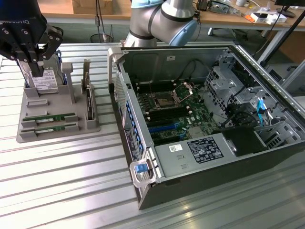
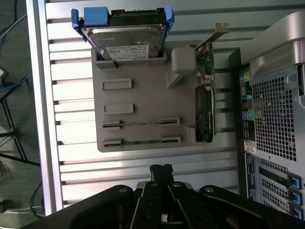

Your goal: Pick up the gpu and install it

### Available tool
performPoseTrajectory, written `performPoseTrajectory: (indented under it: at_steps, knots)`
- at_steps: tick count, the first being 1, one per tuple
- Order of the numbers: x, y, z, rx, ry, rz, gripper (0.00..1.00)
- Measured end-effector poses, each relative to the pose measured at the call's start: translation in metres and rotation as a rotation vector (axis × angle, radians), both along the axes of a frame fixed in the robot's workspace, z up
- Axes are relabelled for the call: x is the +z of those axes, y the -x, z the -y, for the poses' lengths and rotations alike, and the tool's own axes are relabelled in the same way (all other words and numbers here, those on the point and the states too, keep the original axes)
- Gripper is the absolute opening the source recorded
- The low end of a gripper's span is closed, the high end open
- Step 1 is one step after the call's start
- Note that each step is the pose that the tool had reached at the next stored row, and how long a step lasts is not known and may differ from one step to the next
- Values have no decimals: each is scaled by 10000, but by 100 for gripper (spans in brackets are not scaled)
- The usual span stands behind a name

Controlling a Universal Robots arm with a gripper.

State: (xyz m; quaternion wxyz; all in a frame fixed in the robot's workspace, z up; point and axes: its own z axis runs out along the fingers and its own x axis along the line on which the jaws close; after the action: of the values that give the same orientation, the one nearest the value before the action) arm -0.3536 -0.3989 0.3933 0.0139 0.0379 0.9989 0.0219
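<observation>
Exterior view, left to right: the gripper (image 1: 34, 56), fingers pressed together and empty, hovers over the grey tray (image 1: 27, 136). The gpu (image 1: 56, 117), the upright card with a metal bracket, lies in its tray slot, not yet picked up. The open computer case (image 1: 267, 157) stands without it, so nothing is installed.

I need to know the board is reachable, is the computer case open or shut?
Open: the computer case has no side cover on, and its motherboard lies exposed in the exterior view.
</observation>
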Motion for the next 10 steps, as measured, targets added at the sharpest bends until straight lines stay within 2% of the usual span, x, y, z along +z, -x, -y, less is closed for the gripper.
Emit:
performPoseTrajectory:
  at_steps: [10]
  knots:
    - [0,115,0,0,0,0,10]
